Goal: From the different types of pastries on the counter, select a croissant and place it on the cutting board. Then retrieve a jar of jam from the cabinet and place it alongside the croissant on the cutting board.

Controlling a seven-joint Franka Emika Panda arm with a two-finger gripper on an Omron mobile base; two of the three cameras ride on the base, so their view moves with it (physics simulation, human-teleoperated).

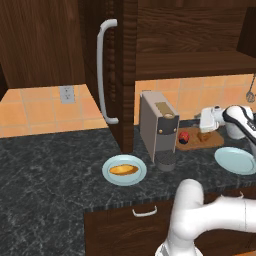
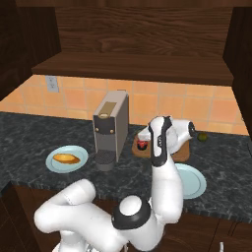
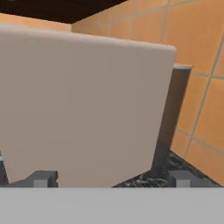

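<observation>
a dark marbled counter [image 1: 55,165] runs under orange wall tiles and a dark wood cabinet [image 2: 133,44]. the gripper [image 3: 111,177] hovers low above the cutting board [image 1: 212,141], facing the flat grey side of a coffee machine [image 1: 157,127] close ahead; its two fingertips [image 3: 41,178] stand wide apart with nothing between them. just beneath the hand, the jar of jam [image 1: 184,136] and the croissant [image 1: 203,135] sit side by side on the board. beyond the machine, a long pastry [image 1: 123,170] lies on a pale blue plate [image 1: 111,178].
</observation>
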